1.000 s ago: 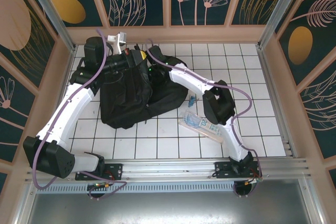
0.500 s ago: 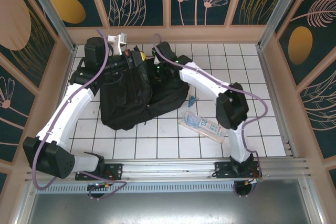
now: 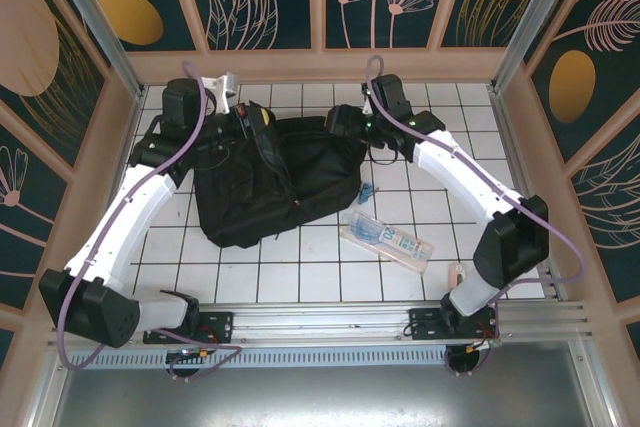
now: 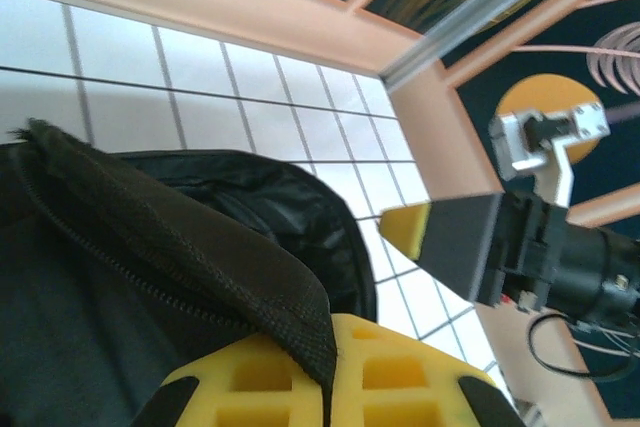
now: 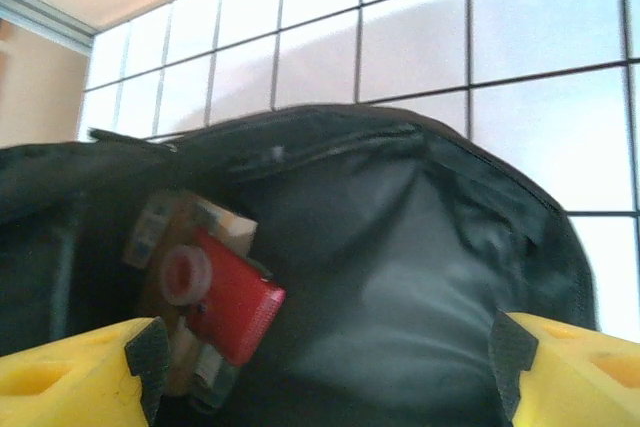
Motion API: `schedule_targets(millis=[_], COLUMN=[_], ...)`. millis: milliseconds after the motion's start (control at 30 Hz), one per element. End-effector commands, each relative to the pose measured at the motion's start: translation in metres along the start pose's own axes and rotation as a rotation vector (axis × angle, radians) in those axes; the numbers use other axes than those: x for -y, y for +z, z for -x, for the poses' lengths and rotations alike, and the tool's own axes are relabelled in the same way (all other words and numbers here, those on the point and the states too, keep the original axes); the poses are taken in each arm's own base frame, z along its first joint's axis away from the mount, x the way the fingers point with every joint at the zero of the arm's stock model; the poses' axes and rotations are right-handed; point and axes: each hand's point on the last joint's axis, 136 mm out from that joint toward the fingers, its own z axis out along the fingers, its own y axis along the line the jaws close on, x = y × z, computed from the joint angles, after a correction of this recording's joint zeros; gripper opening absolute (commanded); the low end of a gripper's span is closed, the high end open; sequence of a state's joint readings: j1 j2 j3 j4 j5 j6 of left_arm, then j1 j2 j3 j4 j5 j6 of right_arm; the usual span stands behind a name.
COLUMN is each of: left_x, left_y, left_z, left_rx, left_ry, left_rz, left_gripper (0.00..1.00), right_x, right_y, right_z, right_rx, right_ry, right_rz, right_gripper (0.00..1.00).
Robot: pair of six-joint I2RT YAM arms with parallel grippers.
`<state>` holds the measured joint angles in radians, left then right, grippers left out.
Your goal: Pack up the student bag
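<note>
The left gripper (image 4: 325, 362) is pinching the rim of the student bag (image 3: 270, 182); the right gripper (image 5: 325, 337) is gaping empty, bag opening directly ahead.

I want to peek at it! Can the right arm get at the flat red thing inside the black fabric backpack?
Probably yes: the black fabric backpack gapes open before the open right tool, and the flat red thing lies in plain view.
</note>
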<state>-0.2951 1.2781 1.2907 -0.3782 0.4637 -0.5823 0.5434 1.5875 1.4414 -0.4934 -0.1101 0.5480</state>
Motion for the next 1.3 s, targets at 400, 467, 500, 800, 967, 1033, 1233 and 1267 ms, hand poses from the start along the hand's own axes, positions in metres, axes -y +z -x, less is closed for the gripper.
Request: schedule_targets(millis=[400,467,500,800,967,1033,1233,1267], left_x=[-0.028,-0.030,-0.030,-0.045,-0.061,-0.065,-0.054,-0.052], left_y=[-0.043,-0.044,-0.045,-0.061,-0.075,-0.083,-0.074,-0.071], left_z=[-0.008,-0.011,-0.012,-0.016,-0.014,-0.011,-0.017,-0.019], left_rx=[0.113,0.110,0.110,0.141,0.184,0.212,0.185,0.178], left_ry=[0.032,0.034,0.037,0.081,0.109,0.119,0.116,0.112], left_rz=[0.157,0.163,0.164,0.262,0.370,0.407,0.319,0.299], left_gripper=[0.00,0.00,0.00,0.00,0.00,0.00,0.00,0.00], right_x=[0.100,0.100,0.101,0.114,0.116,0.116,0.126,0.128], right_y=[-0.002,0.005,0.008,0.035,0.044,0.048,0.058,0.060], right_z=[-0.102,-0.110,-0.114,-0.122,-0.120,-0.122,-0.130,-0.131], right_rx=[-0.161,-0.188,-0.198,-0.234,-0.236,-0.248,-0.278,-0.280], right_ry=[0.053,0.073,0.079,0.098,0.099,0.100,0.084,0.079], right_rz=[-0.284,-0.267,-0.265,-0.318,-0.333,-0.331,-0.363,-0.369], right_gripper=[0.77,0.76,0.76,0.73,0.67,0.66,0.64,0.63])
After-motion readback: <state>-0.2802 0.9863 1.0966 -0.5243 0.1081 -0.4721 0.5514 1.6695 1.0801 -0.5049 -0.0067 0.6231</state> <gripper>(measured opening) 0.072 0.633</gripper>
